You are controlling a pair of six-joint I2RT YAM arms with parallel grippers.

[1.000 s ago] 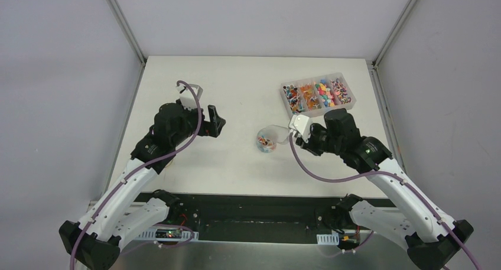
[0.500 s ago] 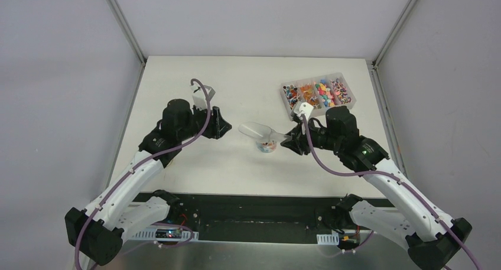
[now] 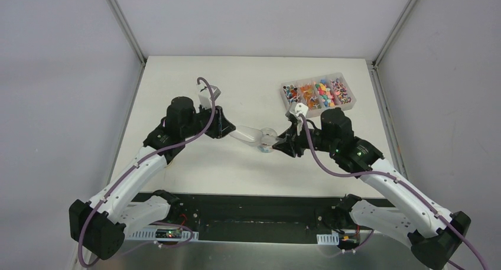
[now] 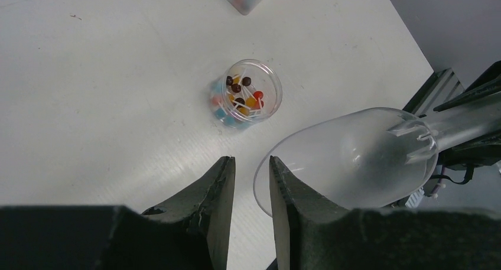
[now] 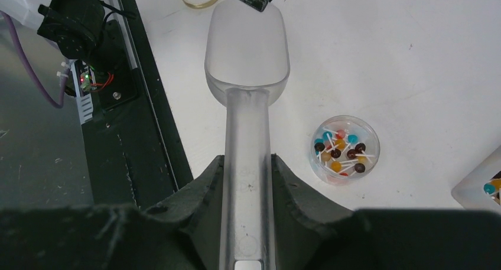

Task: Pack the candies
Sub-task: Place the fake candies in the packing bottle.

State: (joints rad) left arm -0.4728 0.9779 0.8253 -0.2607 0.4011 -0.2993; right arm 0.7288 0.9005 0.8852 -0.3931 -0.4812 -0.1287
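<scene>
- The left gripper (image 4: 250, 166) is arriving beside the scoop (image 5: 247, 51) bowl, fingers slightly apart, empty.
- The right gripper (image 5: 248, 163) is clamping the scoop handle.
- The candies (image 5: 341, 149) are lying in the jar (image 4: 273, 87), open table (image 4: 106, 75) around it.

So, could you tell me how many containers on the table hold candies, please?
2: the small round jar mid-table, beside the scoop, and the divided box at the table's far right. No third shows, but one may be hidden.

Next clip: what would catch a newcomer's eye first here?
The clear plastic scoop, empty, is held by its handle in the right tool at mid-table, its bowl tip beside the left tool. Beneath sits a small round clear jar of multicoloured candies; more fill the divided clear box far right.
</scene>
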